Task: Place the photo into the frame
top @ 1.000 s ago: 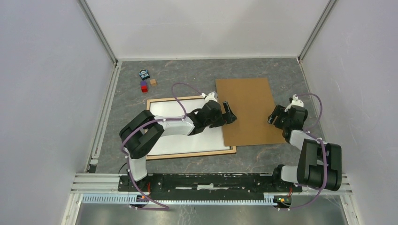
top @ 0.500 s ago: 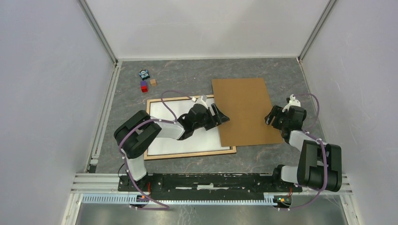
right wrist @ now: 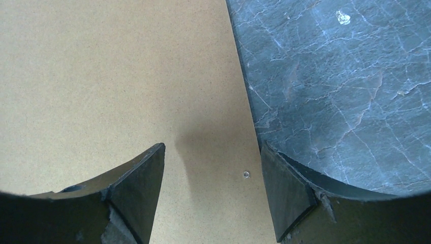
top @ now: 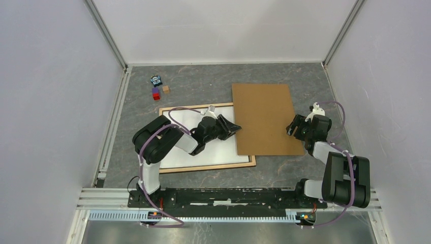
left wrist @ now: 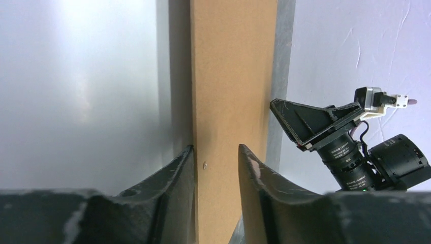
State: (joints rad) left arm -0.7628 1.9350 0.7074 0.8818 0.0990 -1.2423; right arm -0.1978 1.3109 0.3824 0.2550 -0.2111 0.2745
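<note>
The frame (top: pixel 208 166), with light wood rails, lies flat left of centre, and the white photo (top: pixel 219 149) lies inside it. A brown cardboard board (top: pixel 264 117) overlaps the frame's right rail. My left gripper (top: pixel 236 127) sits at the board's left edge. In the left wrist view its fingers (left wrist: pixel 214 148) stand partly apart, with the board (left wrist: pixel 234 76) showing between them and the photo (left wrist: pixel 76 91) beside it. My right gripper (top: pixel 290 127) hovers open over the board's right edge (right wrist: pixel 212 147), one finger over the board (right wrist: pixel 101 66).
A small blue toy (top: pixel 156 80), a red and purple block (top: pixel 155 94) and a little brown cube (top: pixel 166 89) sit at the back left. The grey marbled table (right wrist: pixel 345 76) runs right of the board. White walls close in on three sides.
My left gripper has drawn back leftward from over the board to its left edge, and its jaws have narrowed. The board shifted slightly. The right arm barely moved.
</note>
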